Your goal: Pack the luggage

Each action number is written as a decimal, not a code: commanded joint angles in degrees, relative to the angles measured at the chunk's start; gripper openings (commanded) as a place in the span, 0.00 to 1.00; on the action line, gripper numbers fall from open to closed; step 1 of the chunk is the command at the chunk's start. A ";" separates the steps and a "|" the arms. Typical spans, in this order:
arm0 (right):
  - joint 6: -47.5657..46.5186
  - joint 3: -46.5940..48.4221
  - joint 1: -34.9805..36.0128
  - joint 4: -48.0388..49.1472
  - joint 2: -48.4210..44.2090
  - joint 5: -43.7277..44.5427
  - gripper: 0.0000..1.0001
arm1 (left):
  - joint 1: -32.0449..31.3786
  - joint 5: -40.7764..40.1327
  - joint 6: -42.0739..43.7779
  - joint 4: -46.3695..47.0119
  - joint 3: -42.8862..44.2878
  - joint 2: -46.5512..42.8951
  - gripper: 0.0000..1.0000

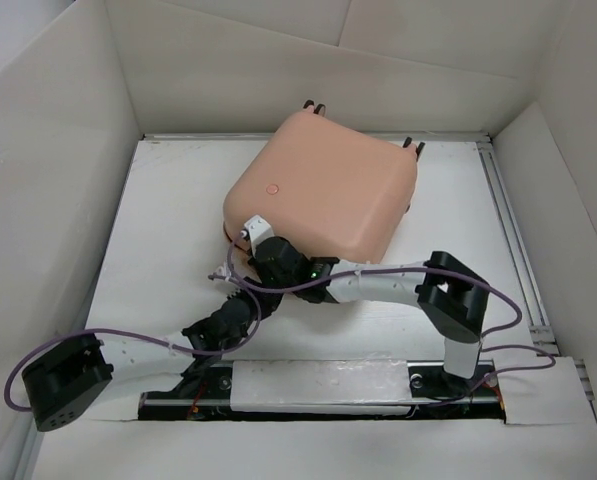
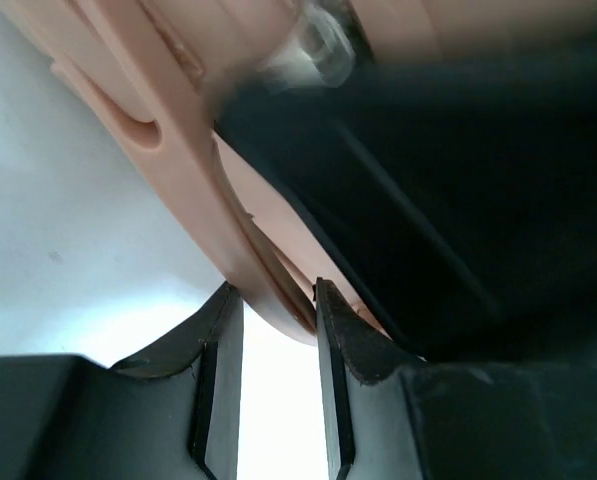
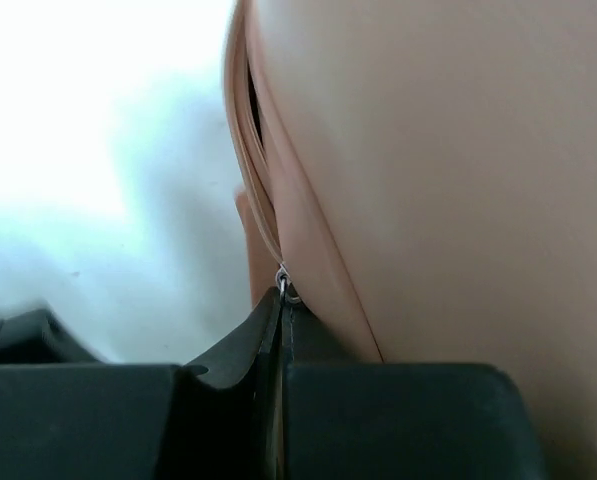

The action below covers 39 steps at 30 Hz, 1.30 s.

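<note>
The pale peach-pink luggage (image 1: 328,185) lies flat and closed at the back middle of the table, wheels at its far edge. My right gripper (image 1: 250,235) is at its near left corner, shut on the small metal zipper pull (image 3: 284,281) in the luggage's seam (image 3: 261,205); the jaws (image 3: 281,295) are pressed together. My left gripper (image 1: 248,298) is just below it, closed on a part of the luggage with its fingertips (image 2: 275,300). The right arm's black body (image 2: 458,180) fills the right of the left wrist view.
White cardboard walls (image 1: 68,150) enclose the table on the left, back and right. A metal rail (image 1: 513,230) runs along the right side. Purple cables (image 1: 138,340) loop around both arms near the front edge.
</note>
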 commanded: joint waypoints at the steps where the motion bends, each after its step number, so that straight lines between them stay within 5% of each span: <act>1: -3.10 10.16 -1.33 14.64 3.11 -9.77 0.00 | -10.87 19.34 2.29 13.13 5.09 -2.98 0.00; 7: -3.10 9.47 -1.86 14.64 -0.90 -9.00 0.04 | -11.41 18.81 1.76 14.36 3.78 -3.07 0.00; 9: -3.10 7.80 -1.34 14.64 -3.28 -6.54 0.18 | -11.41 18.81 1.23 15.23 3.78 -3.07 0.00; 10: -2.58 6.58 -1.33 13.60 -4.51 -5.65 0.41 | -11.41 18.20 1.23 15.94 3.08 -3.68 0.00; 11: -1.96 6.56 -1.33 12.45 -7.05 -4.86 0.50 | -11.41 18.19 1.23 15.94 3.07 -3.68 0.00; 13: -1.34 7.09 -1.33 9.73 -9.78 -4.33 0.60 | -11.41 16.18 1.93 11.48 3.07 -5.60 0.13; 15: -1.34 7.61 -1.33 6.21 -14.18 -3.62 0.69 | -11.41 14.87 3.07 6.66 4.56 -7.28 0.40; 17: -1.34 8.14 -1.33 3.50 -17.43 -3.62 0.74 | -11.41 13.81 4.91 2.69 5.96 -10.78 0.51; 22: -1.87 5.26 -3.51 -3.63 -30.44 5.51 0.77 | -11.41 7.65 9.05 -14.52 10.45 -20.55 0.67; 25: 0.31 -0.45 -6.42 -6.88 -36.59 9.63 0.65 | -11.41 3.63 11.68 -20.77 15.10 -23.72 0.72; 28: 5.14 -7.22 -10.29 -10.14 -43.53 17.36 0.29 | -11.41 -4.26 15.45 -25.96 23.44 -23.64 0.80; 31: 9.11 -14.43 -16.87 -13.65 -51.07 20.54 0.08 | -8.43 -10.62 18.19 -34.14 34.57 -18.55 0.83; 36: 12.99 -23.39 -34.85 -16.56 -57.69 15.73 0.12 | -4.47 -16.09 25.22 -40.91 51.65 -5.47 0.91; 38: 13.60 -27.00 -39.54 -16.04 -57.70 9.76 0.27 | 1.83 -12.15 26.89 -42.23 58.84 2.18 0.92; 39: 13.60 -28.05 -43.31 -15.08 -57.18 7.91 0.32 | 5.43 -3.86 26.90 -42.76 60.71 4.47 0.92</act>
